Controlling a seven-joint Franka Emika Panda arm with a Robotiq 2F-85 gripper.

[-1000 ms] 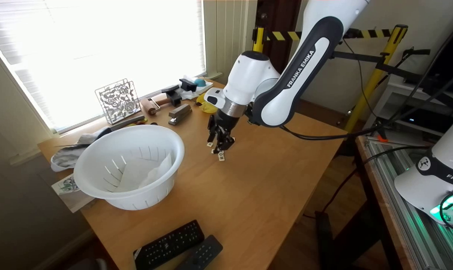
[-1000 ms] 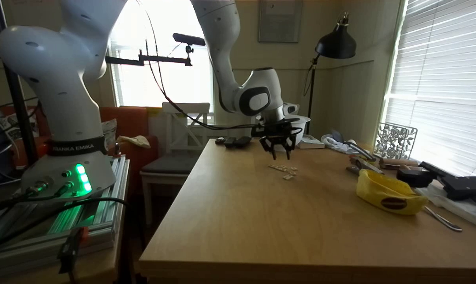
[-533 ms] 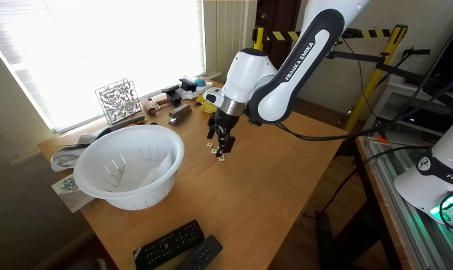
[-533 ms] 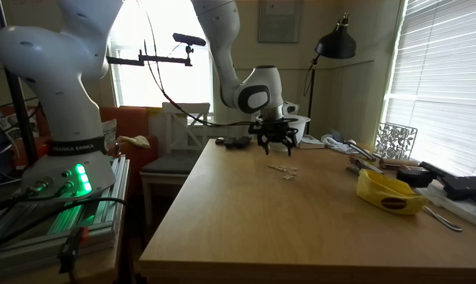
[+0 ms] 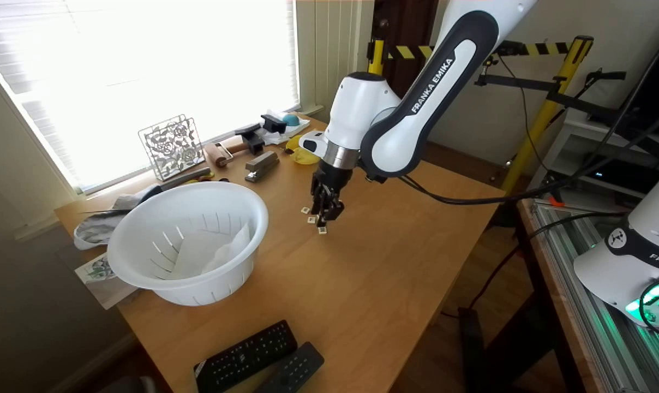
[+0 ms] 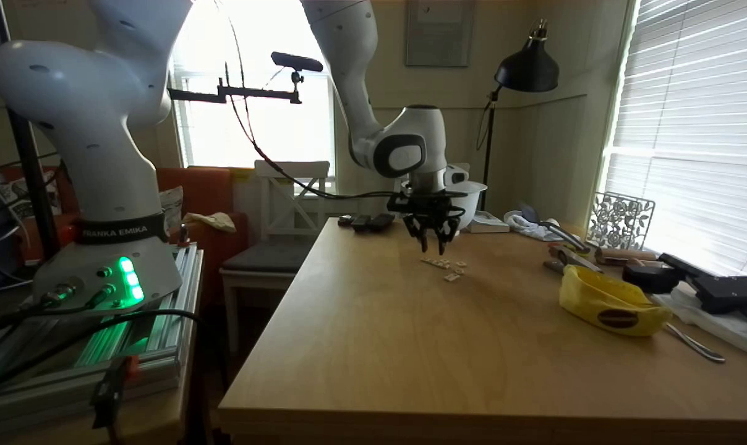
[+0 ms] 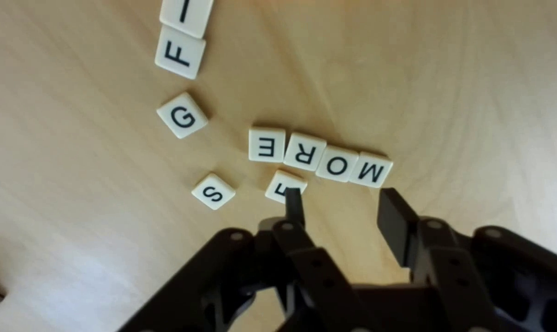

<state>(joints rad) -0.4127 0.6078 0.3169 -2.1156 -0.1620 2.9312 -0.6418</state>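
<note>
You have a neat row of four small, square, cream tiles with black letters [image 7: 327, 160] on the flat, light brown wooden table [image 5: 373, 251], spelling MORE. That row looks whole. The cream F tile [image 7: 180, 52] touches another cream tile [image 7: 193, 16] that seems to show an I. The cream G tile [image 7: 182, 115], the cream S tile [image 7: 213, 191] and a half-hidden cream tile [image 7: 276, 183] just beside the row lie loose, not lined up with anything. None of them is off the table yet.

Your black, two-finger gripper [image 7: 340, 203] is empty. Its fingers [image 7: 398, 226] stand apart, with only bare wood showing between them. One finger hides part of the half-hidden cream tile in the wrist view, so you cannot read that letter for sure.

Your long white arm with black trim [image 5: 389, 150] slants down from high up, then bends so the gripper points mostly down. In both exterior views the gripper hangs low over the tiles; it looks a little above them, but I cannot tell quite how close. The round white plastic bowl with slits [image 5: 220, 289] stands well apart from the row.
</note>
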